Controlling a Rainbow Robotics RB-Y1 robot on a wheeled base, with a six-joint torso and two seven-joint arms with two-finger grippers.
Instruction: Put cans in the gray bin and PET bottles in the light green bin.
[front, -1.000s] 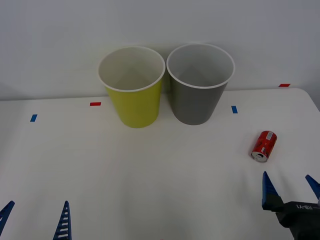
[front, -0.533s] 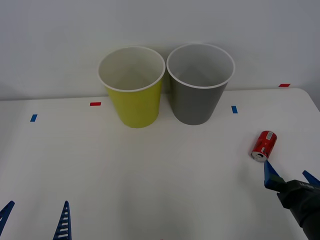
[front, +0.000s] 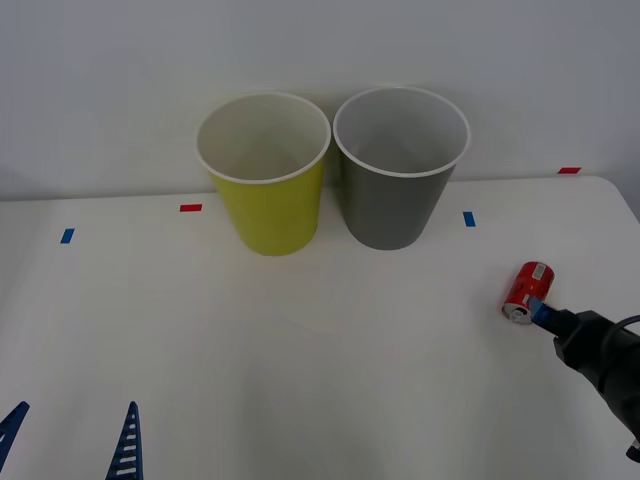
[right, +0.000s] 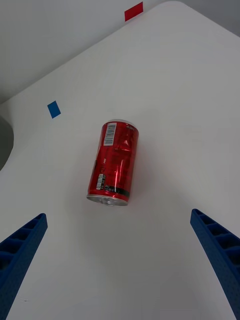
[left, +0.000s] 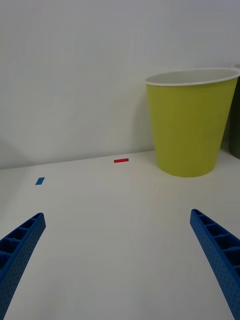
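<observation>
A small red can (front: 527, 291) lies on its side on the white table at the right, its silver top toward me. My right gripper (front: 545, 313) hovers just in front of that end, open, and the can (right: 112, 162) lies just beyond its fingertips (right: 210, 235) without touching them. The light green bin (front: 265, 175) and the gray bin (front: 400, 170) stand upright side by side at the back. My left gripper (front: 78, 410) waits open at the near left, facing the light green bin (left: 190, 125). PET bottles are out of view.
Small tape marks dot the table: blue (front: 67, 236) and red (front: 190, 208) on the left, blue (front: 468, 218) and red (front: 568, 170) on the right. The table's right edge (front: 625, 205) runs close past the can. A plain wall stands behind the bins.
My right arm has moved forward from the near right edge up to the can's silver end. The can, the bins and the left gripper have stayed put.
</observation>
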